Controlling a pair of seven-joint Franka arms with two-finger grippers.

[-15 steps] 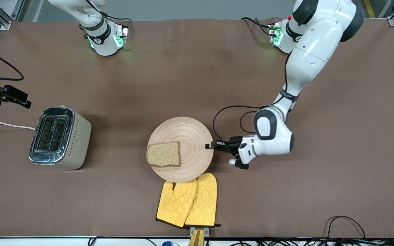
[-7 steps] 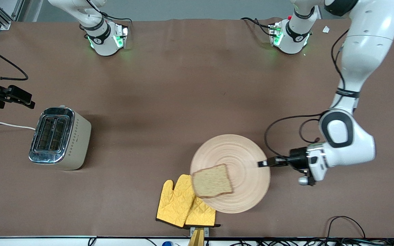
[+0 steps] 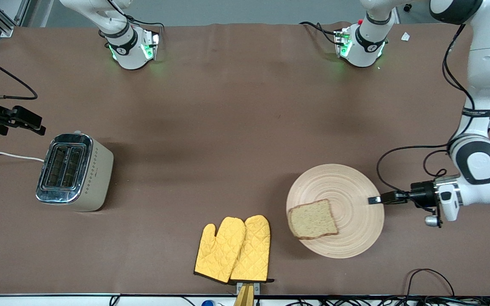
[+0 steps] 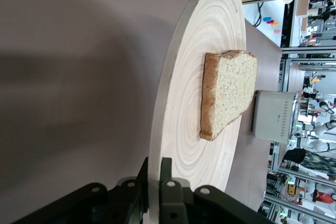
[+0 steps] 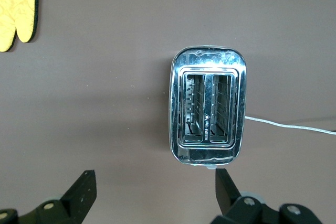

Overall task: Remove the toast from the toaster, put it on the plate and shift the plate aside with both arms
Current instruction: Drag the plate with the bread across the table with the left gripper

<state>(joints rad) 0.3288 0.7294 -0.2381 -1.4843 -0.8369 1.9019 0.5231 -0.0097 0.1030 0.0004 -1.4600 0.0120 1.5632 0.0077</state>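
The round pale wooden plate (image 3: 347, 204) is held up in the air toward the left arm's end of the table, near the front camera. The toast (image 3: 313, 219) lies on it, at its edge toward the mitts. My left gripper (image 3: 374, 199) is shut on the plate's rim at the side toward the left arm's end. In the left wrist view the plate (image 4: 184, 93) and toast (image 4: 228, 93) show, with my left gripper (image 4: 155, 177) clamped on the rim. My right gripper (image 3: 32, 123) is open and empty, up in the air over the table beside the toaster (image 3: 72, 172). The right wrist view shows my right gripper (image 5: 155, 184) wide open.
The silver toaster (image 5: 207, 111) with two empty slots stands at the right arm's end, its white cord (image 3: 7, 155) running off the table. Two yellow quilted oven mitts (image 3: 234, 250) lie near the table's front edge. Cables (image 3: 430, 276) lie at the front edge near the left arm's end.
My left gripper has carried the plate with the toast from the table's middle toward the left arm's end, off the mitts. The right gripper has shifted only slightly.
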